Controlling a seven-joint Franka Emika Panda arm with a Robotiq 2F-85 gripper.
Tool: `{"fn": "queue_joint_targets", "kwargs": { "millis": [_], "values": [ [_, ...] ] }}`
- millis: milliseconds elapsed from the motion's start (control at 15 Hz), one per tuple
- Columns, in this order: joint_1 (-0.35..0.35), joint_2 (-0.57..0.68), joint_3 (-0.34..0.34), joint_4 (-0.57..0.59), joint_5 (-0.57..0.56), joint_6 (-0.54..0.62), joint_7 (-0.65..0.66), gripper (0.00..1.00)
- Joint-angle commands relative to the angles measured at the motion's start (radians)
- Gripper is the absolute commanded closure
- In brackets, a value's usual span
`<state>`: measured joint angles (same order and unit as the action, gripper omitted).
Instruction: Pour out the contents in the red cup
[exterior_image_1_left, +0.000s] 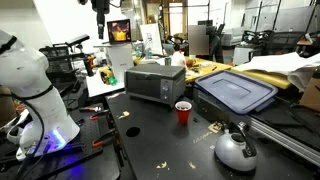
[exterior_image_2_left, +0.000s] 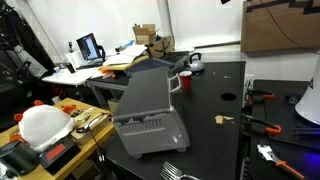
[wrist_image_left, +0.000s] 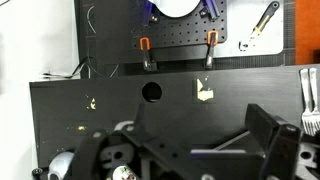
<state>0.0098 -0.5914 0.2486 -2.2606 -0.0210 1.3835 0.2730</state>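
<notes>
My gripper (wrist_image_left: 190, 160) hangs with its jaws spread wide and nothing between them. The wrist view shows the black table (wrist_image_left: 60, 120) and a few pale crumbs (wrist_image_left: 205, 92), not the cup. In both exterior views the red cup (exterior_image_1_left: 183, 112) stands upright on the table, near the grey toaster oven (exterior_image_1_left: 153, 82) at about its 4 o'clock. The kettle (exterior_image_1_left: 235, 150) is well apart at the cup's 4 o'clock. I cannot see the contents from here. I judge the cup light, thin and springy, easy to crush or tip, with a smooth taper that may slip. I would pinch it across the mid-wall, below the rim, from the side away from the oven, and squeeze gently.
</notes>
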Motion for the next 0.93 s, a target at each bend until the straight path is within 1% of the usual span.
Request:
{"fn": "queue_joint_targets", "kwargs": {
  "millis": [0,533,733,867],
  "values": [
    [0.026,0.005,-0.019,0.002,-0.008,-0.002,0.012,0.0],
    [0.026,0.005,-0.019,0.002,-0.008,-0.002,0.012,0.0],
    [0.024,0.003,-0.027,-0.025,-0.024,0.037,0.004,0.0],
    [0.018,0.003,-0.035,-0.055,-0.041,0.088,0.009,0.0]
  ]
}}
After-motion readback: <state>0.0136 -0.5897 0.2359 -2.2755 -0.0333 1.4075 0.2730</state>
